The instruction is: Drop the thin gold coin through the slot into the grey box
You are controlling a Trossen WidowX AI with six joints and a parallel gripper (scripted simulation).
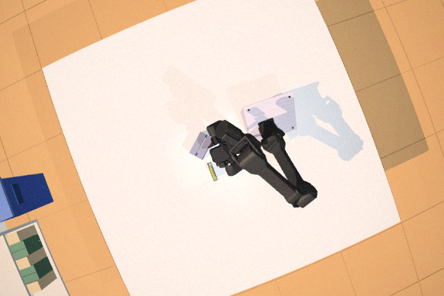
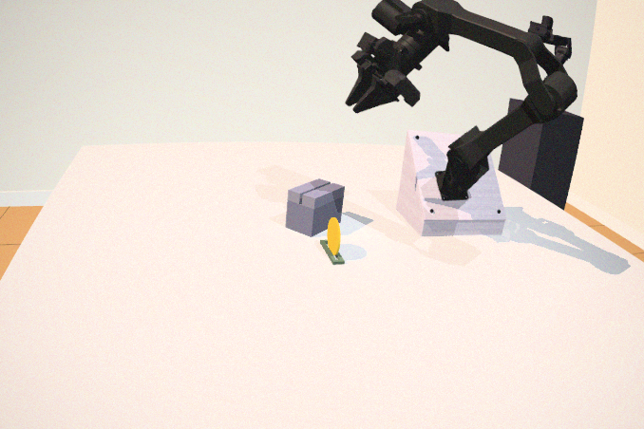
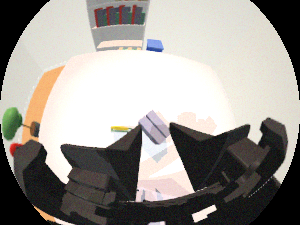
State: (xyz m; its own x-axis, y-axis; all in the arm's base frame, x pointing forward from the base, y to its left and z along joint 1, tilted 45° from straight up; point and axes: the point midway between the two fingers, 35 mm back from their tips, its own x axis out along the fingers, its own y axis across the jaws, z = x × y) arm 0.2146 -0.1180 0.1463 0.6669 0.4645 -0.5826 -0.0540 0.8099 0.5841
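The coin [image 2: 333, 235] stands on its edge in the green holder [image 2: 331, 251], just in front of the grey box [image 2: 313, 205] on the counter [image 2: 181, 303]. I think it is light, hard and a bit slippery, so I would pinch its two flat faces near the top. My hand [image 2: 362, 103] hangs high above the box, well apart from the coin. Its fingers are partly spread and hold nothing.

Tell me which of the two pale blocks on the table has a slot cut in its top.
The small grey box beside the coin. A narrow groove runs across its lid. The larger pale block is the arm's mount: sloped, slotless, with dark screw dots.
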